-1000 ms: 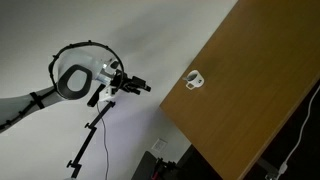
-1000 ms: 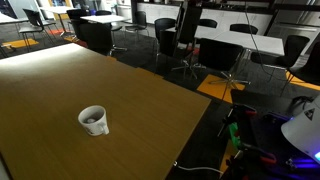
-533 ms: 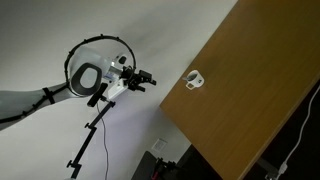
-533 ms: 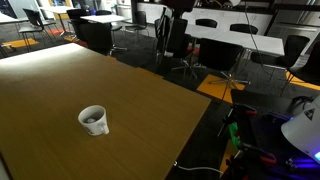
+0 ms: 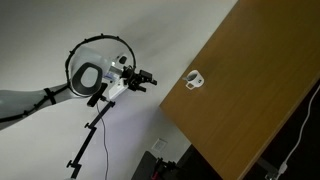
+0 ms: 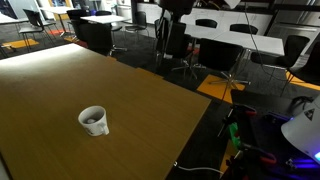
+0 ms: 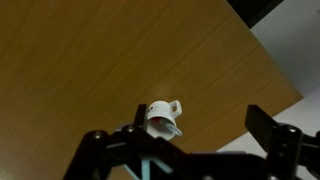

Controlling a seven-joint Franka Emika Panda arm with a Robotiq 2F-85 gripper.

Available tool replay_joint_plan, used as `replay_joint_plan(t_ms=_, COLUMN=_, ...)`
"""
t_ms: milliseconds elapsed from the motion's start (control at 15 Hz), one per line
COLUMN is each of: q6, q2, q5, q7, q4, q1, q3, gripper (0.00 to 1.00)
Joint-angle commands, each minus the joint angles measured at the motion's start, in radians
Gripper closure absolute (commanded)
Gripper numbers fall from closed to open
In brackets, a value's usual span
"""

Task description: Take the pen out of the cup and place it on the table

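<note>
The small white cup (image 7: 163, 116) with a loop handle stands on the light-brown wooden table (image 7: 90, 60). In the wrist view the red-orange pen (image 7: 170, 127) sticks out of the cup's mouth, pale tip outward. The cup also shows in both exterior views (image 5: 194, 79) (image 6: 93, 120); there the pen is too small to make out. My gripper (image 7: 200, 135) is open and empty, its dark fingers wide apart. In an exterior view it (image 5: 146, 79) hangs in the air off the table's (image 5: 250, 90) edge, well short of the cup.
A black stand (image 5: 88, 140) and cables are below the arm beside the table. Office chairs and desks (image 6: 220, 45) stand beyond the table's (image 6: 60, 80) far edge. A white wall is behind the arm.
The arm swung toward the table between one second and half a second ago. Since then nothing visibly moved. The cup has not moved.
</note>
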Motion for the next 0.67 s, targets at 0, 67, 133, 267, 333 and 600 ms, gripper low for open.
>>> replay_joint_plan(t_ms=0, q6=-0.012, q2=0.096, q5=-0.148, q7=0.082, q4=0.114, q1=-0.003, q3=0.029, gripper=0.00)
replay_joint_plan(t_ms=67, q6=-0.032, q2=0.122, q5=-0.172, q7=0.086, q4=0.152, q1=0.002, q3=0.033, gripper=0.00)
replay_joint_plan(t_ms=133, q6=-0.032, q2=0.151, q5=-0.183, q7=0.074, q4=0.187, q1=0.007, q3=0.035, gripper=0.00)
replay_joint_plan(t_ms=267, q6=-0.037, q2=0.211, q5=-0.195, q7=0.065, q4=0.257, q1=0.014, q3=0.040, gripper=0.00)
replay_joint_plan(t_ms=333, q6=-0.043, q2=0.239, q5=-0.198, q7=0.060, q4=0.289, q1=0.017, q3=0.042, gripper=0.00)
replay_joint_plan(t_ms=600, q6=-0.050, q2=0.387, q5=-0.152, q7=0.000, q4=0.401, q1=0.029, q3=0.060, gripper=0.00)
